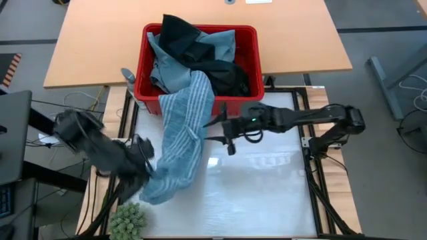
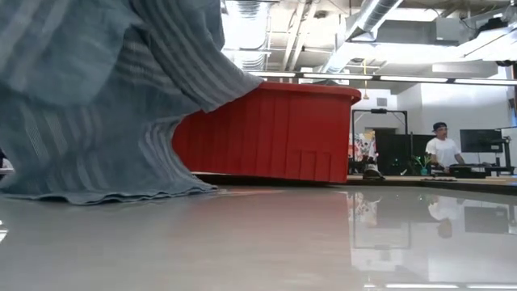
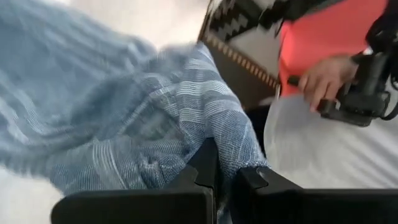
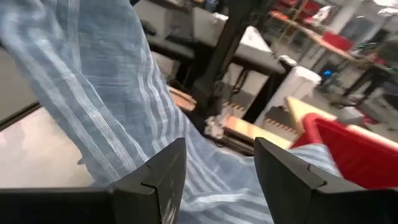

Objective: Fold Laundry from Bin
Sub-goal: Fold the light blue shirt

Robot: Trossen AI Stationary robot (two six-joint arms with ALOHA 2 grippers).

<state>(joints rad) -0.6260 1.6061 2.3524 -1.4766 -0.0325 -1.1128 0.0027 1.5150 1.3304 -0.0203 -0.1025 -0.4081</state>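
Note:
The red bin (image 1: 248, 40) stands at the table's far edge, full of laundry: a black garment (image 1: 179, 37), a light blue one (image 1: 220, 45) and others. A grey-blue striped cloth (image 1: 183, 130) spills over the bin's near rim and its near end is held up in the air by my left gripper. At the cloth's left edge, my left gripper (image 1: 147, 167) is shut on it. My right gripper (image 1: 219, 127) hovers open just right of the cloth, close to the bin, and the cloth (image 4: 93, 106) lies beyond its fingers. My left gripper pinches a bunched fold of the striped cloth (image 3: 235, 155) between its two fingers, at the cloth's near end. The fingers come from the table's left, slanting down. The cloth's far part hangs from the bin's rim and its near end is held high above the table.
A green spiky ball (image 1: 128, 220) sits at the near left corner. The white table top (image 1: 267, 193) spreads bare right of the cloth. The bin's red wall (image 2: 275, 133) rises behind the cloth. A person (image 2: 443, 149) stands far off in the room.

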